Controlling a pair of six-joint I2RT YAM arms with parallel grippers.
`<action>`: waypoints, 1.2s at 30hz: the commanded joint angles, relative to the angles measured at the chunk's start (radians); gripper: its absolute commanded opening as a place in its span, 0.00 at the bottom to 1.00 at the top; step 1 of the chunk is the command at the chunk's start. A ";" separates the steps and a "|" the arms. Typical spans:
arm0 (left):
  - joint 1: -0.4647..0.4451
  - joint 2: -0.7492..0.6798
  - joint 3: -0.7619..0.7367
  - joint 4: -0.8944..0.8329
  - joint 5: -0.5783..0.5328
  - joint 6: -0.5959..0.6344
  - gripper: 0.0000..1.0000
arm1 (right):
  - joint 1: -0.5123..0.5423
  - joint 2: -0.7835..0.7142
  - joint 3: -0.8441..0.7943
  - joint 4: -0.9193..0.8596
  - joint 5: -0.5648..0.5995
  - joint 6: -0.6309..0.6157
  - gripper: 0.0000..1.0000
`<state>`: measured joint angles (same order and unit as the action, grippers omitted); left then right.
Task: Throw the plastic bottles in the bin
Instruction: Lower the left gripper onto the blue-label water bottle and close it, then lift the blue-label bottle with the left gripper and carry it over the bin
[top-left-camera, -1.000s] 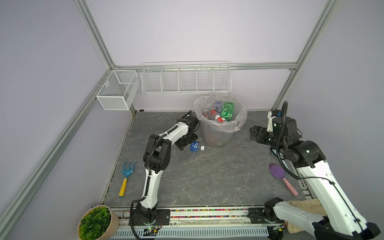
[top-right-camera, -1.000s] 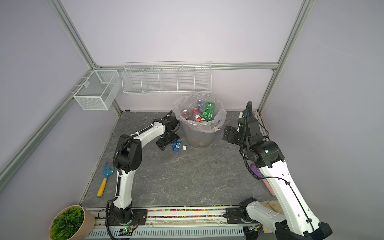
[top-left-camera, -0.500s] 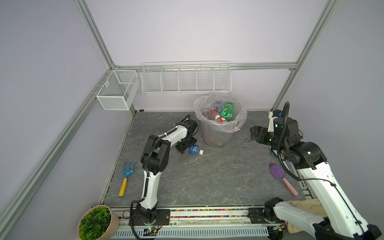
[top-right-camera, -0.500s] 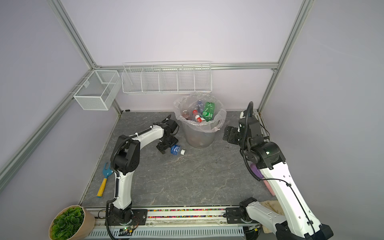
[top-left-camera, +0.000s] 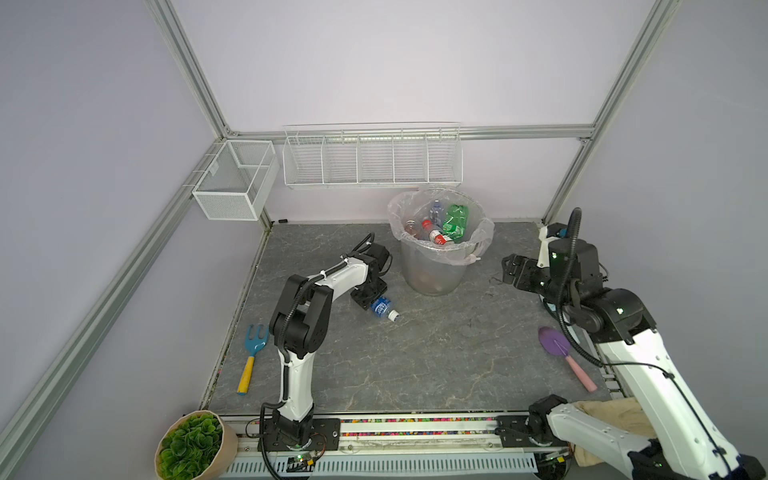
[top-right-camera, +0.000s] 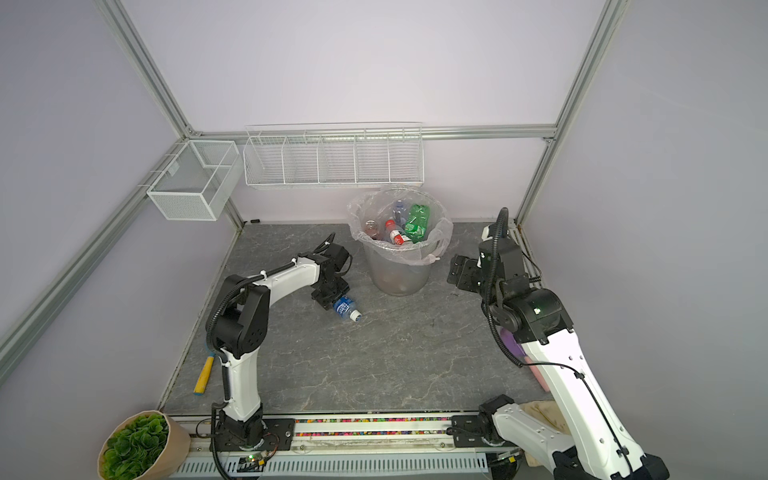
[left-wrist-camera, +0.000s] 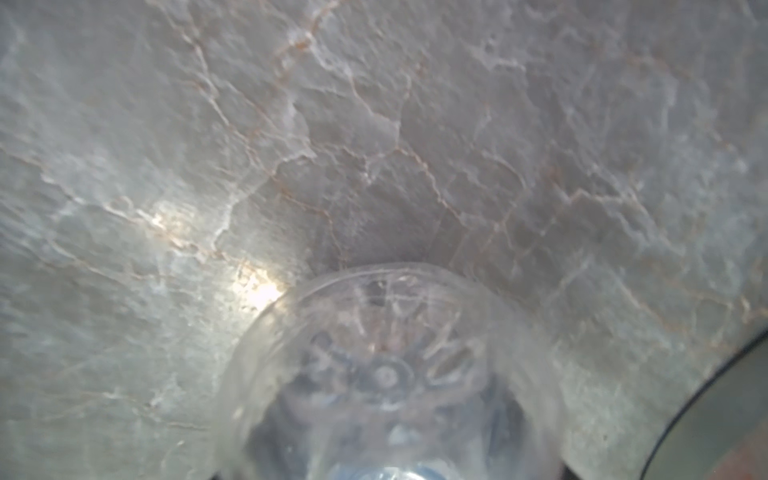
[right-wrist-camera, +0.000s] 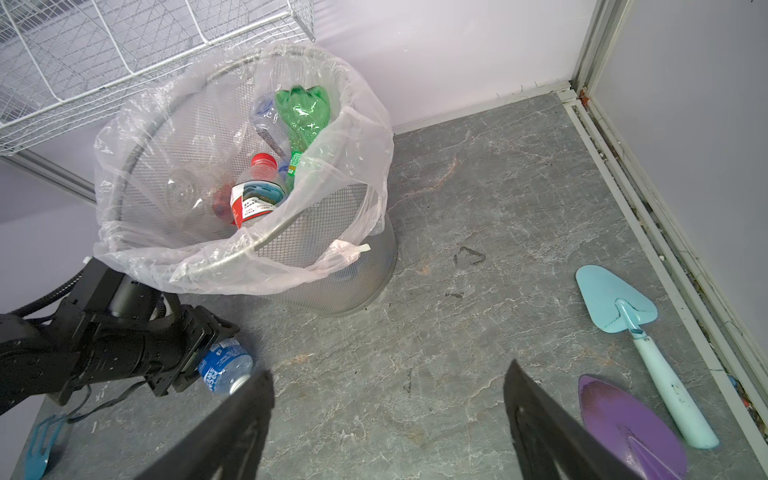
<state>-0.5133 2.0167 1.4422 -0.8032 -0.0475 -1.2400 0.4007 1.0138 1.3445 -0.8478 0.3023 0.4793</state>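
Note:
A small clear plastic bottle (top-left-camera: 381, 307) (top-right-camera: 345, 308) with a blue label and white cap lies on the grey floor, left of the bin. My left gripper (top-left-camera: 368, 297) (top-right-camera: 330, 300) is low at the floor, shut on the bottle's base end. The left wrist view shows that clear base (left-wrist-camera: 386, 374) at the bottom middle. The bin (top-left-camera: 478, 245) (top-right-camera: 436, 249) (right-wrist-camera: 249, 249) holds several bottles, among them a green one (top-left-camera: 456, 218) and a red-capped one (right-wrist-camera: 257, 195). My right gripper (top-left-camera: 509, 272) (right-wrist-camera: 388, 370) hangs open and empty to the right of the bin.
A blue fork rake (top-left-camera: 251, 353) lies by the left edge. A purple trowel (top-left-camera: 555, 343) and a pale blue trowel (right-wrist-camera: 623, 307) lie at the right. Two white wire baskets (top-left-camera: 374, 158) (top-left-camera: 232, 183) hang on the walls. A potted plant (top-left-camera: 191, 444) stands front left.
My left gripper's jaws have closed onto the blue-label bottle, and the bottle has slid slightly toward the front left. The right arm has hardly moved.

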 joint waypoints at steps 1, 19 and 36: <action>-0.001 -0.019 -0.045 0.002 0.017 -0.029 0.45 | -0.004 -0.015 -0.016 0.012 0.021 0.013 0.89; 0.001 -0.129 -0.036 0.038 0.036 0.042 0.00 | -0.004 -0.038 -0.023 0.015 0.025 0.017 0.89; 0.001 -0.343 -0.029 0.041 -0.052 0.089 0.00 | -0.006 -0.053 -0.042 0.024 0.021 0.019 0.89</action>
<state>-0.5133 1.7336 1.4094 -0.7670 -0.0513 -1.1656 0.4007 0.9764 1.3170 -0.8474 0.3168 0.4831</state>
